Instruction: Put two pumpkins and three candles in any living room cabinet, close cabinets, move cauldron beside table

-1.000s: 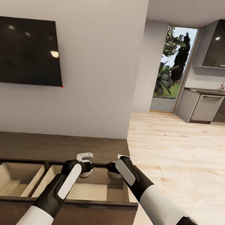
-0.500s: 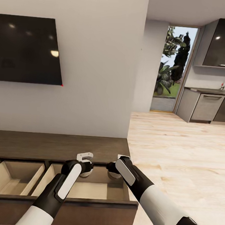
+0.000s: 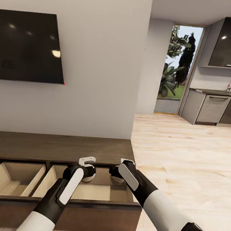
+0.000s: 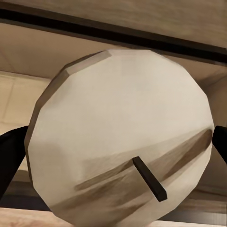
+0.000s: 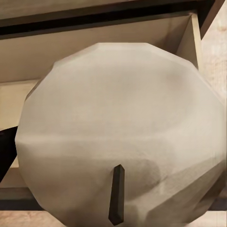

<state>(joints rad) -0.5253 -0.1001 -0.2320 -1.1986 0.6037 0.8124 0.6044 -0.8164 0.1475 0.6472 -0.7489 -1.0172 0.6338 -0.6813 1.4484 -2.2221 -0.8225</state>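
your left claw pinching a candle, right claw pinching another candle, wrist views showing wicks, head view both arms over the cabinet's open right drawer

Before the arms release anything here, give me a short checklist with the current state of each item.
1. Left gripper holds a candle: ok, the left wrist view shows it up close between dark fingers.
2. Right gripper holds a second candle: ok, the wick end faces the camera.
3. Drawer of the cabinet open under both grippers: ok, its pale interior lies below them.
4. Candles low enough to drop safely: cannot tell.
5. Neighbouring drawer closed: not ok, it stands open.
6. Pumpkins and third candle stowed: cannot tell.
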